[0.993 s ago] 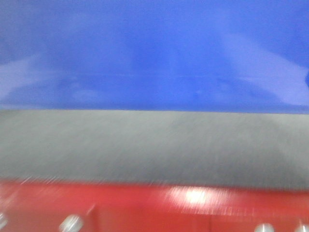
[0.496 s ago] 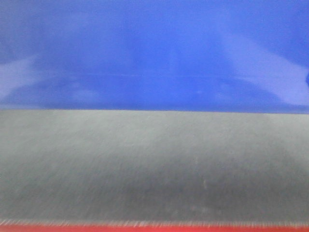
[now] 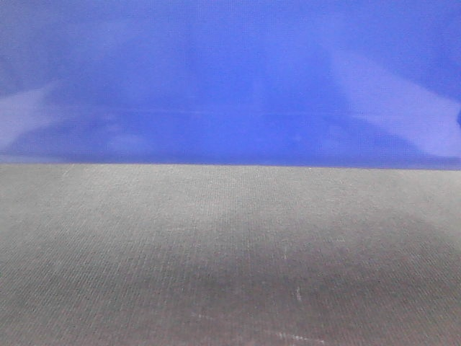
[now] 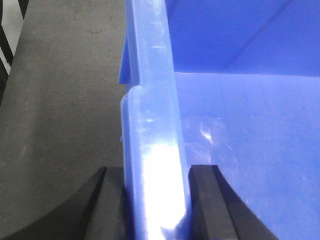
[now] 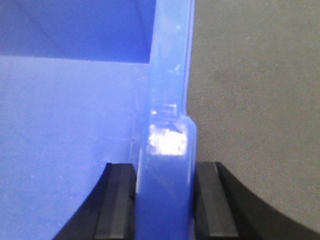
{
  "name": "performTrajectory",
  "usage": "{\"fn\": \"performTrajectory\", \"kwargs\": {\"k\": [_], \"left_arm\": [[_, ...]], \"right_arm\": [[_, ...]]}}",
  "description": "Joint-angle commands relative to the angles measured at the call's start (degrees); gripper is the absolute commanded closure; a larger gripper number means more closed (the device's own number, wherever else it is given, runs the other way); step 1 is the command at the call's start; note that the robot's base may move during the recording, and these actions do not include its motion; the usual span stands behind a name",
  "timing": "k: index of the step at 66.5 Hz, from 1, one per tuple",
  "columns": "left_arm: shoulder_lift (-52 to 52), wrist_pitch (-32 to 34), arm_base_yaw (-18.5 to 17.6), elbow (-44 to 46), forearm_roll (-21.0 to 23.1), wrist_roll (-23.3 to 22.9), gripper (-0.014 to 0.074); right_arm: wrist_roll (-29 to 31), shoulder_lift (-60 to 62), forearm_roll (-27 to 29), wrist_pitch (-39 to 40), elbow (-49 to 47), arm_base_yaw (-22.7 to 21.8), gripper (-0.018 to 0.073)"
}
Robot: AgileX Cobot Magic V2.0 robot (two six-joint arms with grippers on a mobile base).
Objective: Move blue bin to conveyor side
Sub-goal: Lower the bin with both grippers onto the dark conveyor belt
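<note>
The bin [image 3: 230,79] sits square and very close in front of the robot. Its glossy wall fills the upper half of the front view and meets the grey surface along a straight line. Whether it rests there or hangs just clear, I cannot tell.

The left hand [image 4: 157,175] is closed on the rim [image 4: 150,100] of one side wall, with a black finger [image 4: 205,200] pressed against each face. The right hand [image 5: 164,170] clamps the opposite wall the same way. Neither shows any gap at the plastic.

The step in hand looks like the placing onto the conveyor. To do it well, both hands should travel together at one height and one pace. Any lag would twist the bin or lever the slick rim out of a grip. A firm squeeze and a slow start and stop would help, since the plastic is shiny and likely slippery.

The front view gives only the bin's outer wall and the surface before it, and no hands. The wrist views show both grips, the bin's bare inside and the surface outside each wall. I cannot tell from any view where the conveyor is, so how far there is to go, if any, cannot be judged.
</note>
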State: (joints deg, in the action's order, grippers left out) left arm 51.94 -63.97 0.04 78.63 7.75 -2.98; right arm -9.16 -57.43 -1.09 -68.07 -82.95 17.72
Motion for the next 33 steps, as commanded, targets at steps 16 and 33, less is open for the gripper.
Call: {"fn": "performTrajectory", "kwargs": {"k": [16, 33], "left_arm": [[-0.71, 6.29, -0.04, 0.92, -4.13, 0.76, 0.0615], [-0.71, 10.67, -0.04, 0.92, -3.95, 0.76, 0.0615]], "right_arm": [[0.64, 1.05, -5.71, 4.29, -0.75, -0.43, 0.064], [0.64, 1.05, -5.71, 9.99, -0.75, -0.43, 0.064]]}}
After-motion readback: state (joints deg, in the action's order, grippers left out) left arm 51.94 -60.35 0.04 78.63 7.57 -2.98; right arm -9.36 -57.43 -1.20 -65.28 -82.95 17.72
